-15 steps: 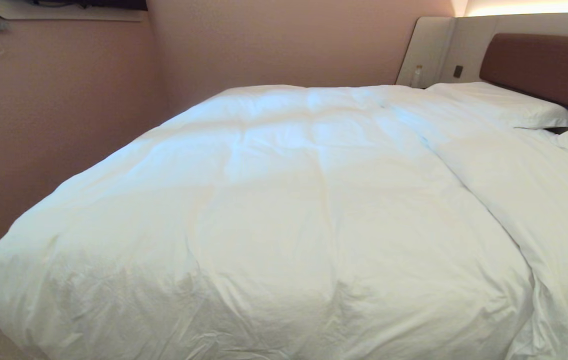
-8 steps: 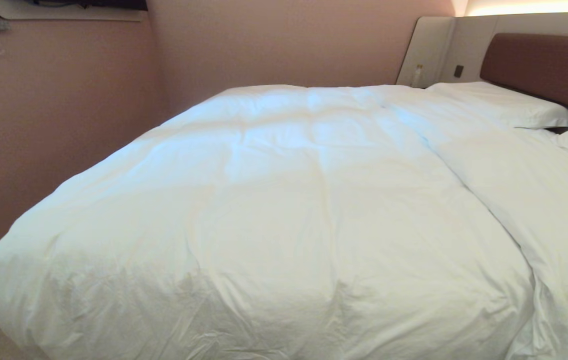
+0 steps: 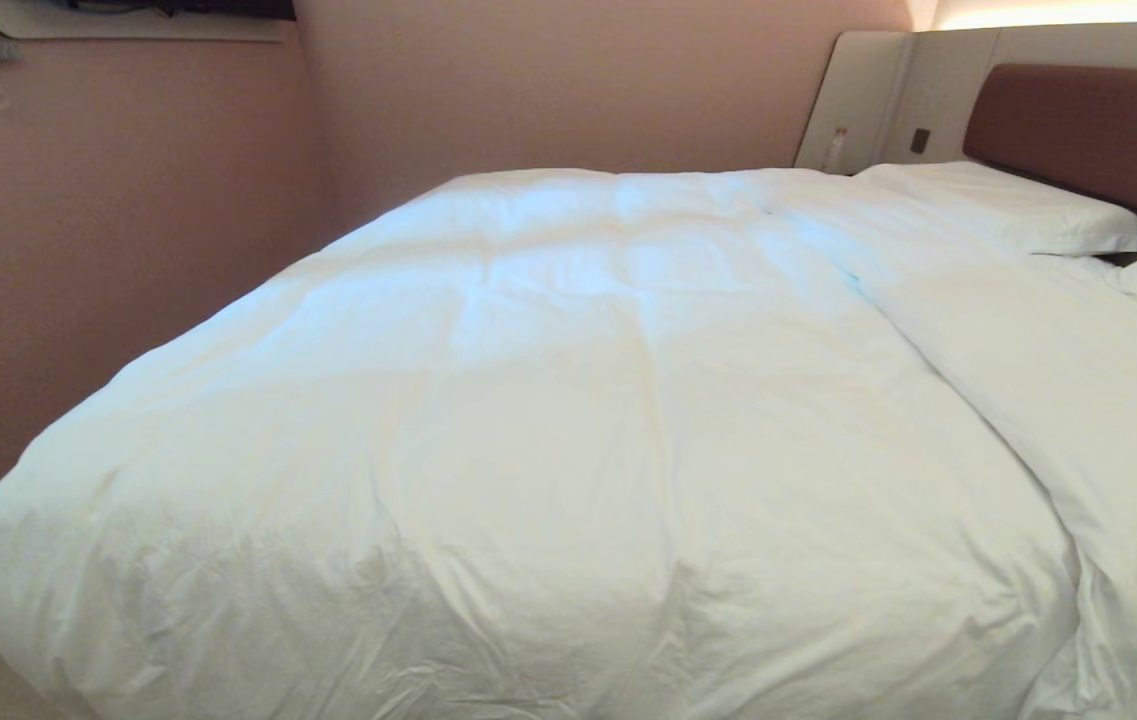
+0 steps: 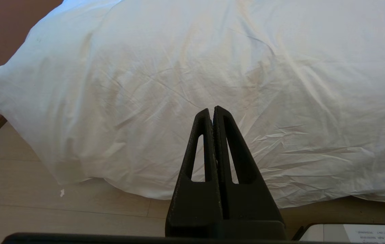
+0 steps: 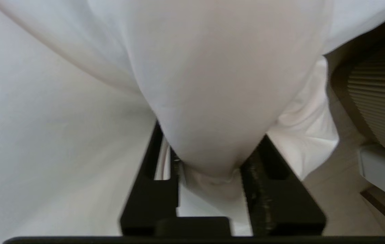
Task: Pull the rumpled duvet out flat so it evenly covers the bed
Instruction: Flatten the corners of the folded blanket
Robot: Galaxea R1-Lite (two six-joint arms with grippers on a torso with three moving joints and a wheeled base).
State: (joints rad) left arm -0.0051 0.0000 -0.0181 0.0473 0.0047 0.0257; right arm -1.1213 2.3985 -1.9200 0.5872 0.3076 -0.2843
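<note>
Puffy white quilted duvet (image 3: 568,420): mostly spread; headboard-side fold remains. Right end effector (image 5: 209,162) clamped on duvet; left end effector (image 4: 214,113) together, idle.

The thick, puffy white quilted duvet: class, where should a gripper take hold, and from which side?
Grip the white quilted duvet at its rumpled near-right edge fold, from the foot end, where loose cloth bunches. The right gripper already straddles a bulging fold there; the left gripper is shut, idle.
</note>
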